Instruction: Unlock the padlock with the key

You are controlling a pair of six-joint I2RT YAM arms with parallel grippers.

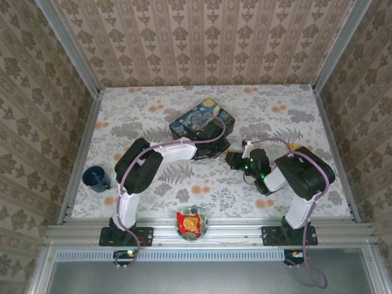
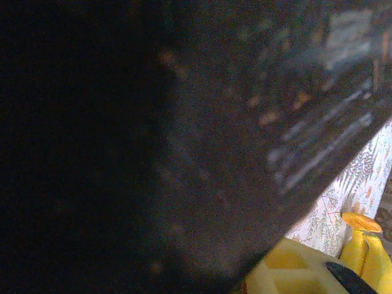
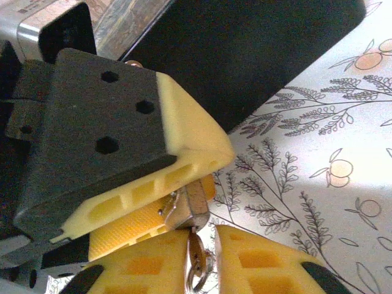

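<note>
Your left fingers (image 3: 190,147) are closed on the tiny brass-coloured padlock (image 3: 184,208), which sits pinched between the two yellow pads. Just below it, a small silvery metal key (image 3: 196,251) with a thin ring points up to the bottom of the padlock. The key lies in the narrow gap between your right fingers (image 3: 257,260), but you cannot tell if they press it or stand a little apart. All this is at the middle of the flower-patterned tabletop (image 1: 153,110), just near-right of the rectangular blue starry-night painted tin (image 1: 199,119).
</note>
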